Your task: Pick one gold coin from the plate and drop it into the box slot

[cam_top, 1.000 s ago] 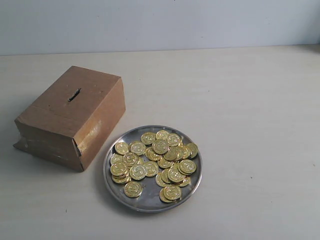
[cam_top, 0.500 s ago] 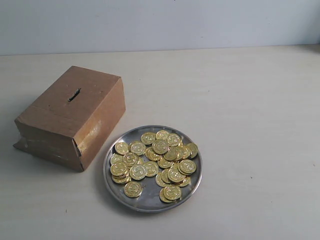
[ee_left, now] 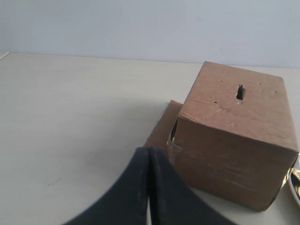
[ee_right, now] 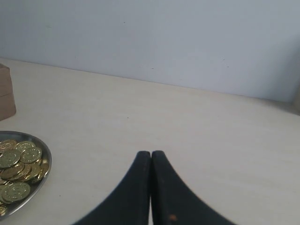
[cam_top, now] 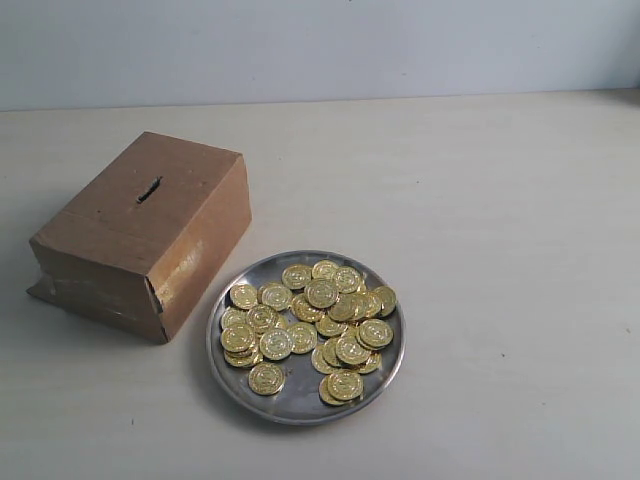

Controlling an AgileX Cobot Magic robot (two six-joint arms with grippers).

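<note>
A round silver plate (cam_top: 385, 375) sits at the table's front middle, heaped with several gold coins (cam_top: 320, 294). Just to its left stands the brown cardboard box (cam_top: 140, 240), its dark slot (cam_top: 149, 189) in the top face. Neither arm shows in the exterior view. In the left wrist view my left gripper (ee_left: 149, 151) is shut with nothing in it, high over the table a little short of the box (ee_left: 234, 140) and its slot (ee_left: 239, 92). My right gripper (ee_right: 151, 153) is shut and empty too, with the plate (ee_right: 44, 174) and coins (ee_right: 18, 159) off to its side.
The pale table (cam_top: 500, 220) runs back to a light wall (cam_top: 320, 45). A loose cardboard flap (ee_left: 161, 126) lies flat at the box's base on the side facing the left gripper.
</note>
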